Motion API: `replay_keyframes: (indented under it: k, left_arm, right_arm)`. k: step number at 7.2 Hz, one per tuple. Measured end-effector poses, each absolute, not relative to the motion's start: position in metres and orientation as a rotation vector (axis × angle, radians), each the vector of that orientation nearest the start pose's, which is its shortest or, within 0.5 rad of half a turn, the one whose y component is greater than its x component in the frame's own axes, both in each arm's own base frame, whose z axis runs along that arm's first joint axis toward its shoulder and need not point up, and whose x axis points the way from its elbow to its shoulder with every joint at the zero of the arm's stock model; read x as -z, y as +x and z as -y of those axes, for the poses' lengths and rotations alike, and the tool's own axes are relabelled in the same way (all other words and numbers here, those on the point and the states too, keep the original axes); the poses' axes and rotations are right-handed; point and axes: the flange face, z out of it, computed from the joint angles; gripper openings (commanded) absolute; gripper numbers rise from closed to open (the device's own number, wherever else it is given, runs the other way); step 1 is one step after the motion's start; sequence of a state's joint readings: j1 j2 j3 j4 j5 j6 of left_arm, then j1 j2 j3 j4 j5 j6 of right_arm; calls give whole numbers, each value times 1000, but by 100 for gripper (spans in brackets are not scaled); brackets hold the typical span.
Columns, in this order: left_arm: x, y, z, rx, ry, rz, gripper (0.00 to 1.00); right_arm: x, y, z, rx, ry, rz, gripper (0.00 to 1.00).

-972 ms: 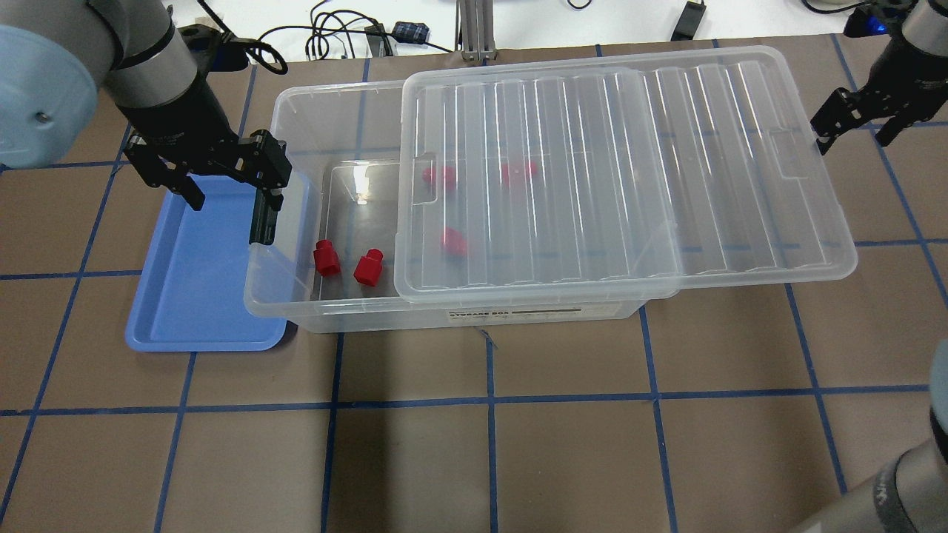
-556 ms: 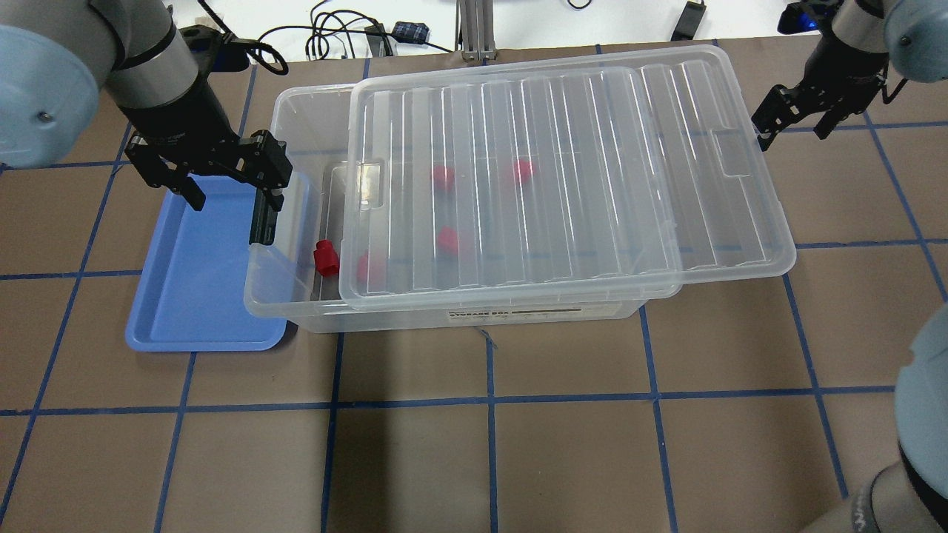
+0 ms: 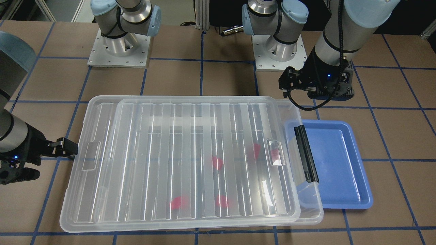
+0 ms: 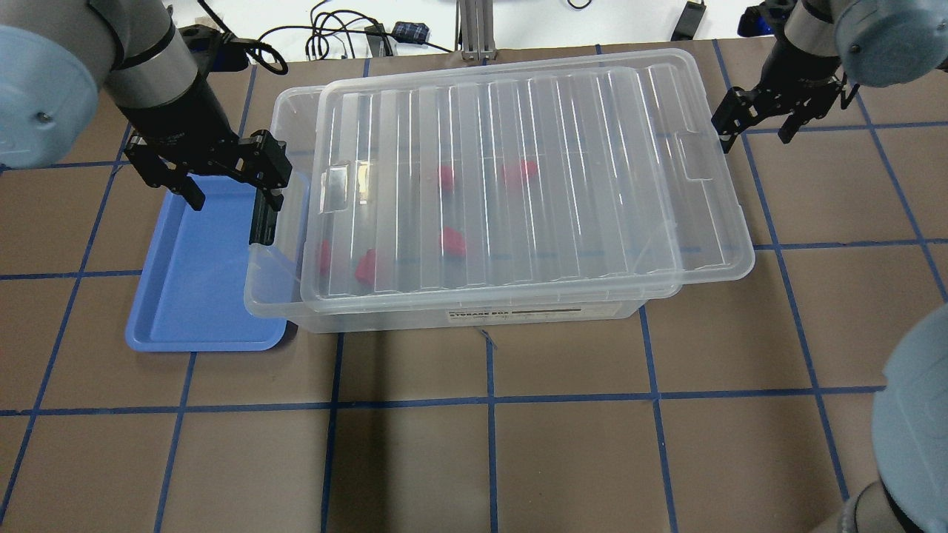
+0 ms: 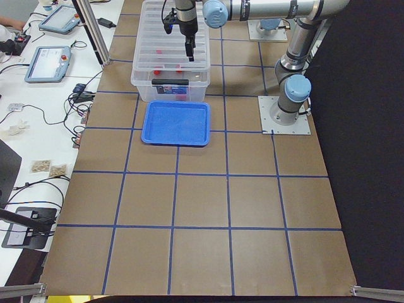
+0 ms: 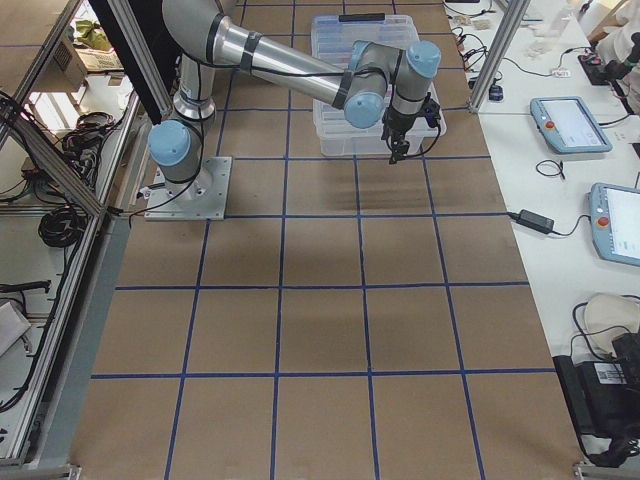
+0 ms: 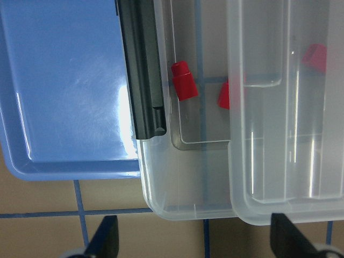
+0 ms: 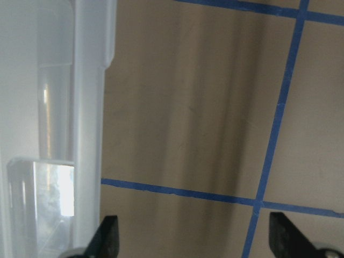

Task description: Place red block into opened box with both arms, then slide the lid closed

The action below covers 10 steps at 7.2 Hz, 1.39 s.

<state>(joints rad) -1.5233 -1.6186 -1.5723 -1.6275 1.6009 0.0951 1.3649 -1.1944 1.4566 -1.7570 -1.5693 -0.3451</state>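
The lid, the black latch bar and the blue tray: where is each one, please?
lid (image 4: 578, 185), overhead exterior view, ribbed middle panel.
black latch bar (image 3: 306, 153), exterior front-facing view, middle of bar.
blue tray (image 3: 340, 163), exterior front-facing view, bare floor.

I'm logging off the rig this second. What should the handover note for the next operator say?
Left tool: open, holding nothing, hanging by the latch end of the box.
Right tool: open, holding nothing, at the far short end of the lid, apparently against its edge.
Blocks: five red ones inside the box.
Done: blocks are in; lid lies on the box, most of the way across.
Left: lid overhangs at the right tool's end and a strip by the latch is uncovered. Slide the lid toward the latch until it sits square.
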Motion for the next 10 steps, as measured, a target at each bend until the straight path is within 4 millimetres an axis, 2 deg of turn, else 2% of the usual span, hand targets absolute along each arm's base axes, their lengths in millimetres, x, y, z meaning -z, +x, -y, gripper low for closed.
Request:
replay_keyframes:
  k: [3, 5, 7, 8, 9, 10]
  left_arm:
    - [-459, -107, 506, -166, 76, -3116, 100]
    - [-459, -106, 506, -165, 76, -3114, 100]
    - [-462, -107, 505, -157, 77, -3114, 100]
    - [-462, -108, 505, -156, 72, -3118, 100]
    - [-463, -109, 505, -153, 62, -3125, 100]
    - [-463, -110, 506, -150, 57, -3127, 100]
  right_arm:
    - [-349, 20, 640, -115, -180, -3114, 100]
    - [-350, 42, 639, -113, -180, -3117, 100]
    - [-354, 47, 641, -83, -193, -3126, 100]
    - [-364, 43, 642, -53, -189, -3135, 100]
    - [-388, 42, 637, 4, -183, -3148, 100]
    - [-423, 46, 623, 73, -176, -3155, 100]
